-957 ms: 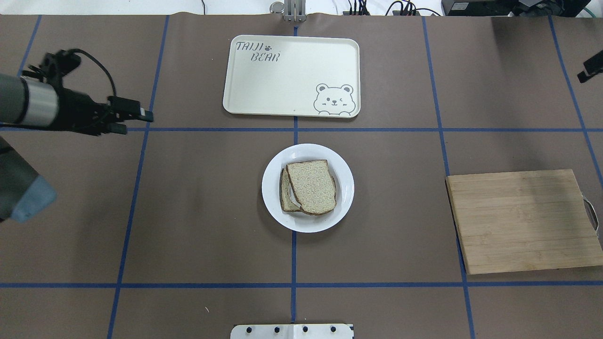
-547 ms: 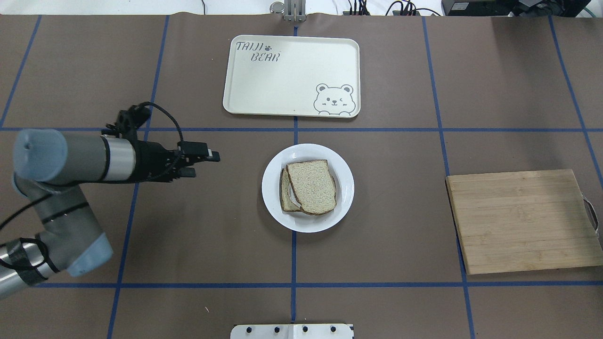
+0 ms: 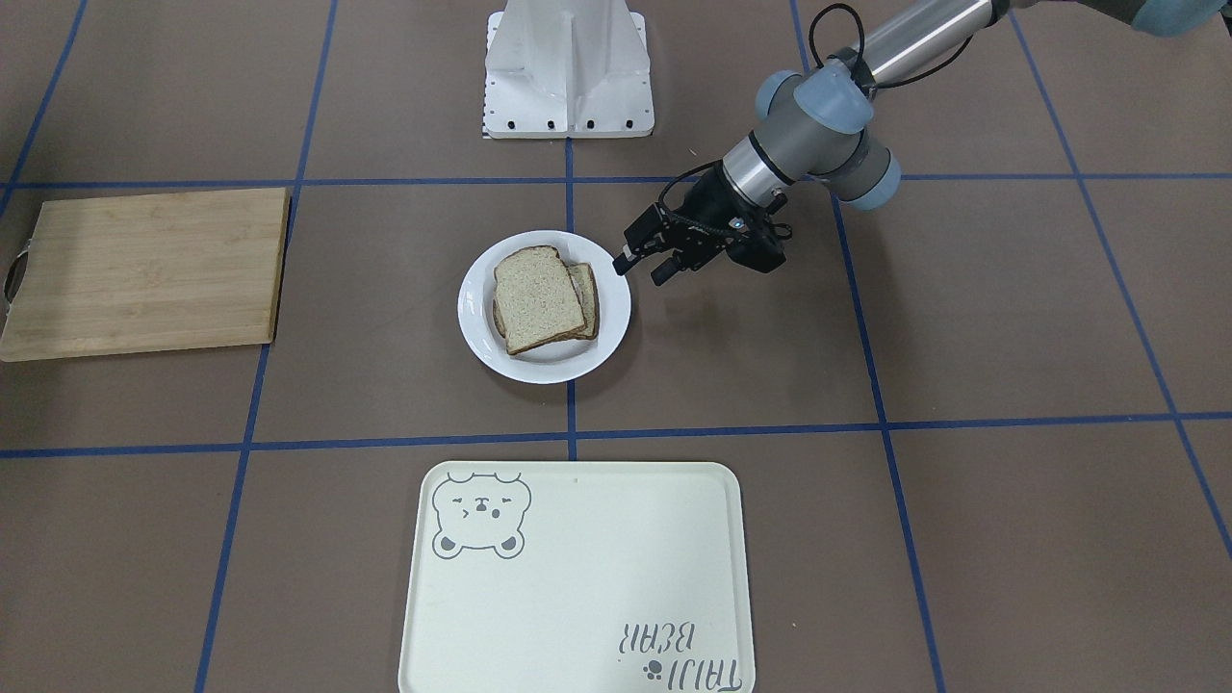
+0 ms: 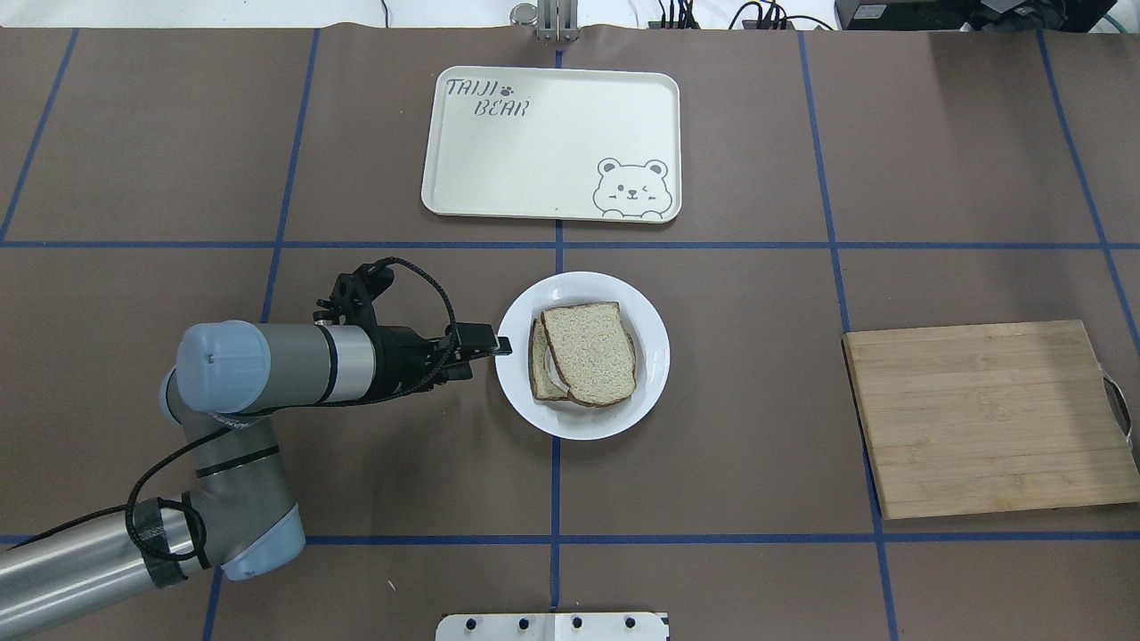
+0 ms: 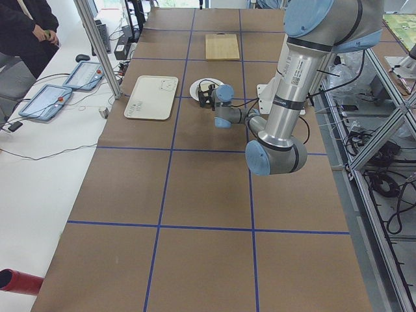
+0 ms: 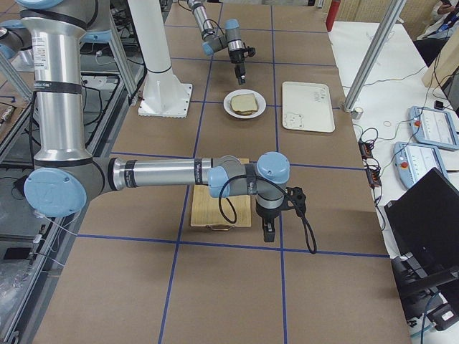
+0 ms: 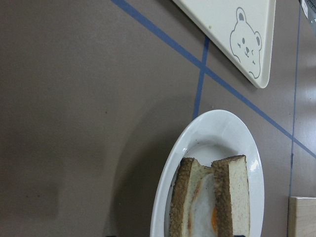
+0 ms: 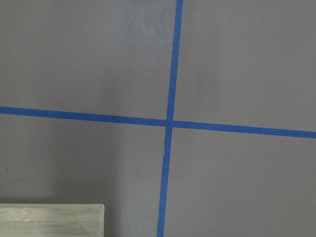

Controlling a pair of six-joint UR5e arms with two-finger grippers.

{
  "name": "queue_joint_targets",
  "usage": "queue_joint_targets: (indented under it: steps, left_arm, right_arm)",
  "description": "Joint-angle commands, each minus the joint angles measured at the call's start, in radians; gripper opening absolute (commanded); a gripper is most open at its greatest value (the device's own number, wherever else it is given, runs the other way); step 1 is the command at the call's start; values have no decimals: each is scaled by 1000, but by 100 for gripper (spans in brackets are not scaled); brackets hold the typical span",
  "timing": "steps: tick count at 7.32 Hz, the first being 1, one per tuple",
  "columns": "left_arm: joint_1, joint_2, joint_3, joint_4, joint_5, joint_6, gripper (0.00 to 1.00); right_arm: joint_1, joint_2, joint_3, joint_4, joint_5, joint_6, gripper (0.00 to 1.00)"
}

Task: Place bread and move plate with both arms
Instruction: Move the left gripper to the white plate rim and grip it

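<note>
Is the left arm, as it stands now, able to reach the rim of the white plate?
Probably yes: the left gripper is open right beside the plate's near rim, and nothing lies between them.

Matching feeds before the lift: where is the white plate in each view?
Front-facing: plate centre, slightly left.
Overhead: plate at centre.
Exterior left: plate far, top middle.
Exterior right: plate far, top middle.
Left wrist: plate bottom right, cropped.
Right wrist: not in view.
Landmark: bear tray, beside the plate wherever it shows.
</note>
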Motion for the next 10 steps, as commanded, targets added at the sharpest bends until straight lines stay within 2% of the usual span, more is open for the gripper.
queue_joint_targets:
  steps: [1, 2, 4, 8, 10]
  left_arm:
    - [7, -21, 26, 0, 3, -1, 66]
    - [20, -28, 31, 0, 3, -1, 65]
    - [22, -50, 66, -2, 4, -1, 56]
    - [34, -58, 78, -2, 4, -1, 44]
    - [40, -59, 115, -58, 6, 0, 43]
  right_arm:
    - [1, -1, -1, 0, 1, 0, 100]
    - [1, -1, -1, 0, 1, 0, 100]
    - [1, -3, -1, 1, -1, 2, 100]
    - [1, -4, -5, 5, -2, 4, 100]
    - [1, -4, -7, 5, -2, 4, 100]
